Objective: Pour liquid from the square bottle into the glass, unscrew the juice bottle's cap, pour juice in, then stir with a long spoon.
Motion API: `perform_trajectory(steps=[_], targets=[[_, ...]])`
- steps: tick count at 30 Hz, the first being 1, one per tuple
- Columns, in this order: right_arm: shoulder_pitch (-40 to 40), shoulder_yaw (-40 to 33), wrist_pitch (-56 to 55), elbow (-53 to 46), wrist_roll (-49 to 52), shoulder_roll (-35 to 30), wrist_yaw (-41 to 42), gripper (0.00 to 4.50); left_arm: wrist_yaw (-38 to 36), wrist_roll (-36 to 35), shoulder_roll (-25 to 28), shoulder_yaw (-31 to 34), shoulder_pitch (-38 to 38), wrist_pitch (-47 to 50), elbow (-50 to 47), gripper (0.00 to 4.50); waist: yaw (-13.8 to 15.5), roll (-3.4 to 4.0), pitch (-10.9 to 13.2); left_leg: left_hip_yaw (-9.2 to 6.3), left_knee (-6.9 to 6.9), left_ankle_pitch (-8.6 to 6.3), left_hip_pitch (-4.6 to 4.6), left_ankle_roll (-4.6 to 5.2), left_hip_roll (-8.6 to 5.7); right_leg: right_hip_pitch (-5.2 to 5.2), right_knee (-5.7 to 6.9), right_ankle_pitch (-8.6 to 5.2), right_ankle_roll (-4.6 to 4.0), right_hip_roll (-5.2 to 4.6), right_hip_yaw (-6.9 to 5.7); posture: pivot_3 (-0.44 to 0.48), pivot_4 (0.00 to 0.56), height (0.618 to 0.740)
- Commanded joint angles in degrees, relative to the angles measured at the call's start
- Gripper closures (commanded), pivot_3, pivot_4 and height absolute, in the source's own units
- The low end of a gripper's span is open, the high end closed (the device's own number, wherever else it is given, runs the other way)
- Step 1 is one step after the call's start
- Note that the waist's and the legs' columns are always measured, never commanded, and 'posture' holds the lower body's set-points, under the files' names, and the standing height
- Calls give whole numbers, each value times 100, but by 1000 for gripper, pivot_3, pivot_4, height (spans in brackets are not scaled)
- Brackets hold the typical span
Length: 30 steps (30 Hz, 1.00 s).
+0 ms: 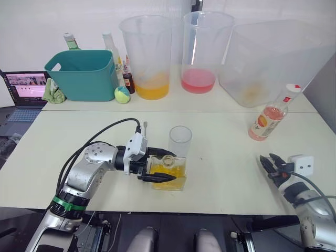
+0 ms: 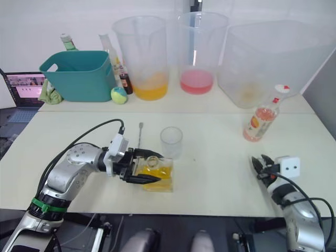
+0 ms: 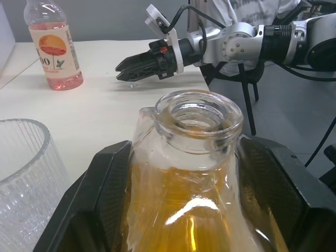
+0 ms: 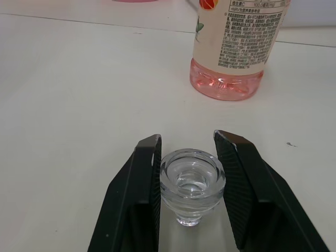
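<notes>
Square bottle [image 1: 170, 174] sits clamped in the left tool [image 1: 159, 171] — right tool [image 4: 188, 195] pinches a glass stopper [image 4: 192, 185].

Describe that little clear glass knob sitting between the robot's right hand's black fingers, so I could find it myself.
Start at the pale table and go to its near right edge, in front of the slim plastic bottle of pink drink. There the robot's right hand has one black finger on either side of a small clear glass stopper. Unlike the bottle's white screw cap, it is see-through, with a hollow round top and a narrow foot.
</notes>
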Motion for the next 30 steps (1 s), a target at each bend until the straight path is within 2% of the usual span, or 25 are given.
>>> perform_trajectory(steps=[1, 17, 22, 24, 30], targets=[[22, 11, 103, 292, -25, -85, 60, 3425, 63, 195, 51, -98, 107, 81, -16, 1697, 1, 0, 0, -1, 0, 0, 2, 0, 1, 3, 0, 0, 0, 0, -1, 0, 150, 729], [-44, 219, 716, 487, -50, -206, 39, 3425, 111, 219, 49, -100, 13, 57, 93, 1697, 8, -29, -17, -5, -3, -2, 25, 0, 6, 34, -18, -1, 1, 5, -6, 0, 150, 729], [-66, 168, 630, 435, -38, -158, 15, 3425, 117, 217, 45, -106, -70, 87, 142, 1697, 16, -28, -18, -9, -6, -3, 30, -1, 39, 64, -66, -1, 0, 44, -4, 0, 150, 729], [-58, 94, 406, 336, 17, -93, 44, 2342, 119, 217, 44, -104, -94, 97, 149, 1697, 21, -28, -17, -9, -6, -3, 30, -1, 53, 67, -72, 0, -1, 55, -3, 0, 150, 729], [-96, -66, -470, 39, -28, 91, -8, 411, 115, 238, 43, -104, -114, 112, 164, 1697, 14, 19, -14, -7, -10, -7, 25, -6, 55, 56, -67, 0, -1, 55, 10, 0, 150, 729]])
